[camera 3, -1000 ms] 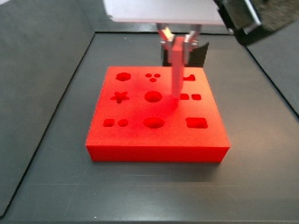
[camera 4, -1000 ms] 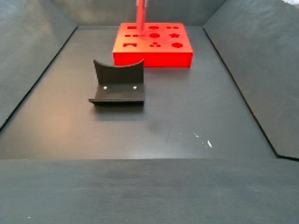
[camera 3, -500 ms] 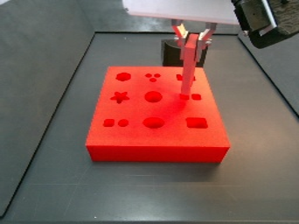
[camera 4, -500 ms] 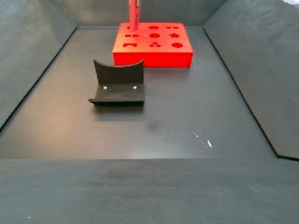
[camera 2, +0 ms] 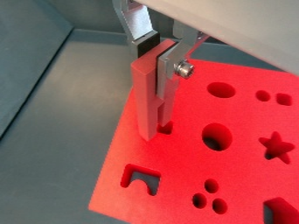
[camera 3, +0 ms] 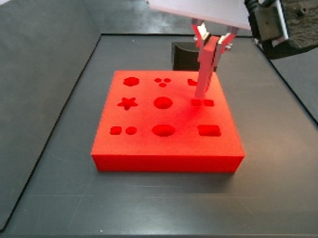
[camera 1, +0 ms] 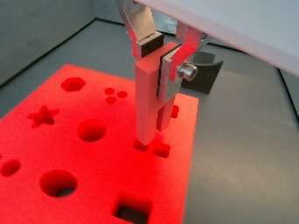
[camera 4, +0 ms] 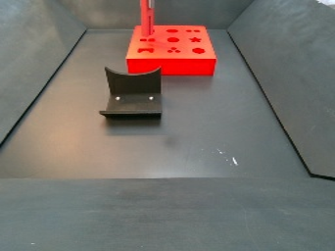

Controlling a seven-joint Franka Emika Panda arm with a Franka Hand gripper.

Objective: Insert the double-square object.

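The double-square object is a slim pale red-pink peg [camera 1: 147,105], also seen in the wrist view [camera 2: 147,101]. My gripper [camera 1: 158,54] is shut on its upper end and holds it nearly upright over the big red block with holes [camera 3: 162,139]. In a side view the gripper [camera 3: 211,41] is above the block's far right part. The peg [camera 3: 204,72] leans slightly there. Its lower end hovers above the small holes [camera 1: 162,150] in the block's top. Another side view shows the peg [camera 4: 147,16] over the block [camera 4: 171,54].
The dark L-shaped fixture [camera 4: 131,94] stands on the dark floor beside the block, and shows behind the block in a side view [camera 3: 184,52] and a wrist view [camera 1: 205,75]. Raised dark walls [camera 4: 39,88] border the floor.
My gripper has carried the peg from over the block's middle toward its far right holes. The peg's lower end now hovers above the small holes near that edge.
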